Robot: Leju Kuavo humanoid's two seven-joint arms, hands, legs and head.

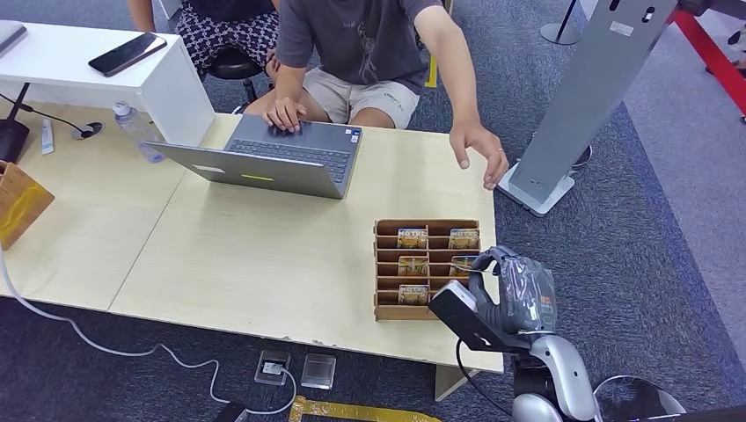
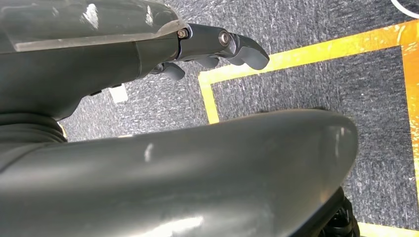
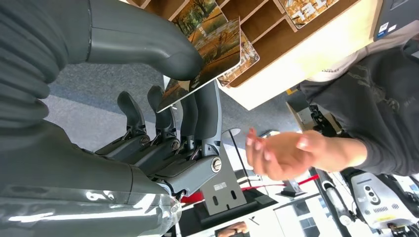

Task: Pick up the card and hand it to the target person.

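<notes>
While our right hand (image 3: 163,94) pinches the card (image 3: 207,54) above the rack (image 1: 427,268), near the surface's (image 1: 264,255) right edge, our left hand (image 2: 197,49) hangs with fingers curled, holding nothing; the person's hand (image 1: 479,149) hovers beyond.

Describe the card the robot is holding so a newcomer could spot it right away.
Start at the pale wooden table and find the brown slotted card rack near its front right corner. At the rack's right edge is the robot's right hand. The card is pinched between its thumb and fingers, lifted clear, while the other cards sit in slots.
</notes>
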